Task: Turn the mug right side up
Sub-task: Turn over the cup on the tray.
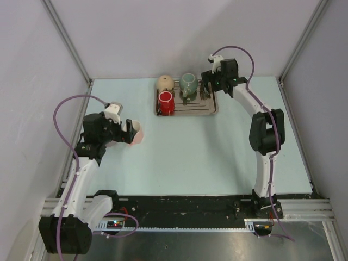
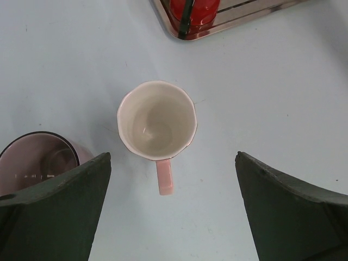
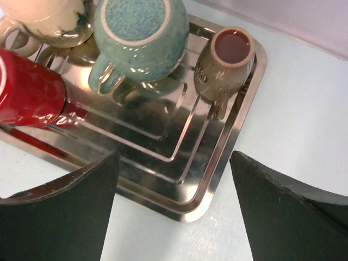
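Observation:
A pink mug [image 2: 156, 120] stands upright on the pale blue table, its white inside facing up and its handle [image 2: 165, 176] pointing toward my left gripper. My left gripper [image 2: 173, 156] is open above it, with a finger on each side and neither touching. In the top view this mug [image 1: 138, 133] sits just right of my left gripper [image 1: 129, 132]. My right gripper [image 3: 175, 155] is open and empty above the near right corner of the steel tray [image 3: 217, 196]; in the top view it [image 1: 209, 87] hovers at the tray's right end.
The tray [image 1: 187, 112] holds a red mug [image 1: 165, 101], a beige mug [image 1: 165, 82], a teal mug [image 3: 138, 32] with its base up, and a small brown mug [image 3: 224, 60]. A round pinkish glassy object [image 2: 35, 157] shows by my left finger. Enclosure walls stand on three sides.

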Robot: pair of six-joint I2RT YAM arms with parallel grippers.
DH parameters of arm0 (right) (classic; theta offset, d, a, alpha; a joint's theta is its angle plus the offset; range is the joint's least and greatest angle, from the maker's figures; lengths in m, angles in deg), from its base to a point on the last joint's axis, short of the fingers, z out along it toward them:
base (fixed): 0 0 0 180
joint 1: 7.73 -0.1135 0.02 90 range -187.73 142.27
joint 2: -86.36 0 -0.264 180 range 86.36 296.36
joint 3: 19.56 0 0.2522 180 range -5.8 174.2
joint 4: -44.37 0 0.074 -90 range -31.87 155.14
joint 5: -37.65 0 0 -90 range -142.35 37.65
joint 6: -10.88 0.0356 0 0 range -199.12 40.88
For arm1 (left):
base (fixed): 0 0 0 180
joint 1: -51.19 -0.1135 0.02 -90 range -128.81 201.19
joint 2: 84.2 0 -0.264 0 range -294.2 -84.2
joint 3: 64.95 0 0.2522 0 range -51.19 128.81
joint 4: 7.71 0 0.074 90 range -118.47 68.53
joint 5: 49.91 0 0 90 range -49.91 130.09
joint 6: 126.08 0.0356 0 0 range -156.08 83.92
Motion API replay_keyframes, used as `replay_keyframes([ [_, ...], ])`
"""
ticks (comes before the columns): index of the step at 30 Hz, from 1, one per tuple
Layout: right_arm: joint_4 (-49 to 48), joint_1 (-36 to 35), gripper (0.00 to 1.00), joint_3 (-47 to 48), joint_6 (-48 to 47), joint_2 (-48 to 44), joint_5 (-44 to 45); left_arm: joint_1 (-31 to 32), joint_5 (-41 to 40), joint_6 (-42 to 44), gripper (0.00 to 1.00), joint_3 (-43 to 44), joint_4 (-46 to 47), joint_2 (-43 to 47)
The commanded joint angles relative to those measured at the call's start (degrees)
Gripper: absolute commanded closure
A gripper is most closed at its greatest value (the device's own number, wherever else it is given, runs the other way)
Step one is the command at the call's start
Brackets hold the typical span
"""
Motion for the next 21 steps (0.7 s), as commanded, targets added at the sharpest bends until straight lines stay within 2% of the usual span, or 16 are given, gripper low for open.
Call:
replay_keyframes([
  [1,1.85,1.5,0.13,6.68,-2.06,4.44,-0.26,-0.45,2.09,2.07,0.0,-0.25,1.48,0.72],
  [8,1.63,1.16,0.16,8.87,-1.18,5.67,-0.51,-0.45,2.24,2.39,0.0,-1.0,2.13,1.15],
  [14,-3.73,-6.8,0.02,2.08,-1.56,0.72,11.22,-0.45,1.67,2.64,0.0,-1.33,2.54,1.24],
  [21,-4.12,-15.65,0.01,6.53,-0.53,2.74,23.09,-0.45,0.37,3.08,0.0,-2.08,3.1,2.04],
])
